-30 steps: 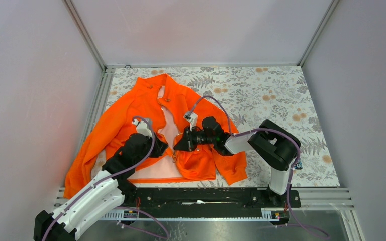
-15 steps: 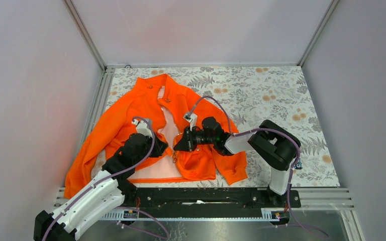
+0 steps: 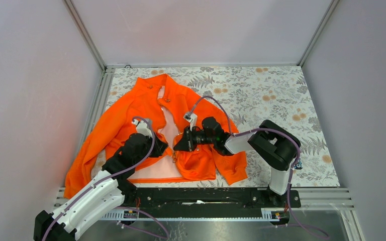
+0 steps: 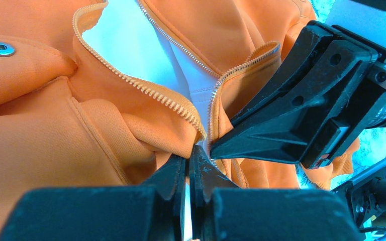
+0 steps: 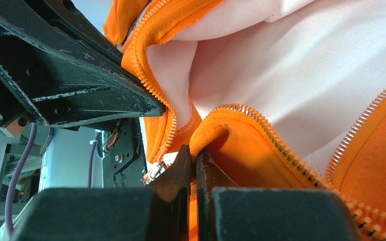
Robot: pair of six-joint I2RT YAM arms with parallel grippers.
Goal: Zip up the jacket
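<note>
The orange jacket (image 3: 130,108) lies open on the table's left half, pale pink lining (image 3: 168,128) showing down its middle. My left gripper (image 3: 162,147) is shut on the jacket's left front edge near the hem; in the left wrist view (image 4: 188,159) orange fabric with zipper teeth (image 4: 153,93) is pinched between the jaws. My right gripper (image 3: 177,146) faces it, tips nearly touching, shut on the right front edge; in the right wrist view (image 5: 194,155) a fold of orange fabric sits between the jaws. A metal zipper slider (image 5: 156,170) hangs beside them.
The floral-patterned table (image 3: 261,95) extends to the right of the jacket. Grey walls enclose three sides. A black metal rail (image 3: 206,196) with the arm bases runs along the near edge. A jacket sleeve (image 3: 236,168) lies under the right arm.
</note>
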